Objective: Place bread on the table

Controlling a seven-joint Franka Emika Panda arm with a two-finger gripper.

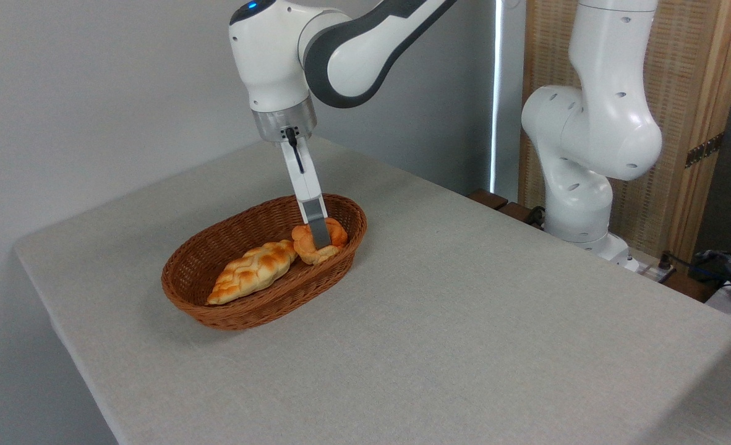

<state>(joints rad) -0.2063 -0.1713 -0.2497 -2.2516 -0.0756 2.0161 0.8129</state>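
Note:
The bread [307,242], a small round golden-orange knotted bun, sits at the right end of the brown wicker basket [229,309] on the grey-beige table [464,321]. My gripper [321,242] reaches straight down into the basket and is seen edge-on. Its near finger [317,227] lies across the front of the bun, whose lobes show on either side of it. The far finger is hidden behind the near finger and the bun, so the gap between the jaws does not show. The bun's underside is still down inside the basket.
A longer, paler braided loaf [253,271] lies in the basket just left of the bun, touching it. The arm's white base [582,204] stands at the table's back right edge. Open cloth stretches right of and in front of the basket.

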